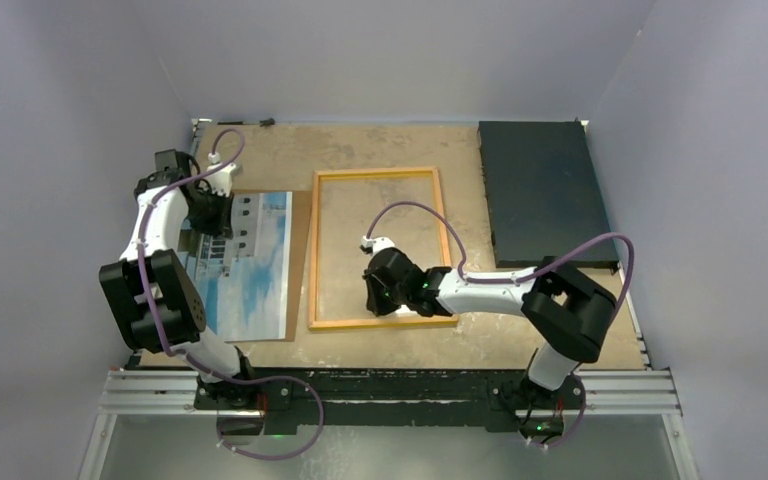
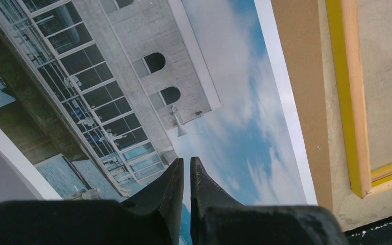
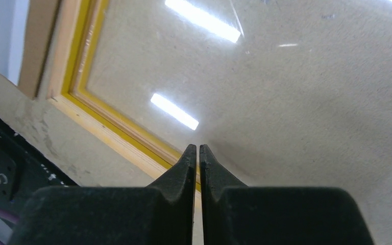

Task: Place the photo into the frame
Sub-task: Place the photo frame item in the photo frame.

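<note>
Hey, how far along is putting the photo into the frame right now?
Done: nothing yet; the frame lies empty, table showing through its pane. In hand: the left pincer, shut, is over the photo, face up on a brown board beside the frame; the right pincer, shut, is at the frame's near edge. Left: moving the photo into the frame.

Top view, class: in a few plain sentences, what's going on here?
Two robot arms work at a table. The photo lies face up on a brown backing board at the left, with the left tool shut over it. The frame lies flat beside it, empty, and the right tool, also shut, points at its pane close to the near edge. The photo is not yet in the frame.
</note>
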Available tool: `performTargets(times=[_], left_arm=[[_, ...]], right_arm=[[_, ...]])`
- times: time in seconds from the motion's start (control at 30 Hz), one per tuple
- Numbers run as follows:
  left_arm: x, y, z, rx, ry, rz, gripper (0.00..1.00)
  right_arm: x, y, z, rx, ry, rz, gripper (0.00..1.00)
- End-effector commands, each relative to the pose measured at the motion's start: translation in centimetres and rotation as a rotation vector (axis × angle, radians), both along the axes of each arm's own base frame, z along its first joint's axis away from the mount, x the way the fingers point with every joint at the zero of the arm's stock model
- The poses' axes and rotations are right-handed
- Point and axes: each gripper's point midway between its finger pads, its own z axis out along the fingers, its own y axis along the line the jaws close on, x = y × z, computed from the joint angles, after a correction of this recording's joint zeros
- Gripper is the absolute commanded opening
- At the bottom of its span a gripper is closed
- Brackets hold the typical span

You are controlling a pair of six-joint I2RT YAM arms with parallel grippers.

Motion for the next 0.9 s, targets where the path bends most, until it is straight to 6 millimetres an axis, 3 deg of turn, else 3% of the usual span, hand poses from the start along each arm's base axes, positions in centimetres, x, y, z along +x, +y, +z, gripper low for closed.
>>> performTargets(times=[0.0, 0.43, 0.53, 0.63, 0.7, 0.8, 0.87], left_arm=[[-0.5, 1.0, 1.3, 0.03, -0.031, 0.003, 0.07], [-0.1, 1.7, 1.0, 0.042, -0.029, 0.02, 0.07], [0.1, 2.5, 0.9, 0.059, -0.026, 0.04, 0.09], [0.4, 4.1, 0.8, 0.099, -0.022, 0.076, 0.15], [0.6, 6.1, 0.8, 0.157, -0.017, 0.112, 0.25], [0.7, 10.6, 0.7, 0.261, -0.023, 0.19, 0.36], [0.3, 13.2, 0.5, 0.303, -0.005, 0.228, 0.39]], right_arm=[[-0.5, -0.1, -0.8, -0.01, 0.009, 0.009, 0.07], [-0.9, -1.0, -1.9, -0.05, 0.016, 0.012, 0.06], [-0.4, -1.1, -1.4, -0.057, -0.004, -0.001, 0.06], [0.9, -0.5, 1.2, -0.038, -0.056, -0.031, 0.08], [2.0, 0.5, 4.0, -0.003, -0.103, -0.048, 0.13], [4.2, 3.1, 8.9, 0.084, -0.196, -0.051, 0.31], [5.1, 5.7, 11.1, 0.15, -0.224, -0.018, 0.43]])
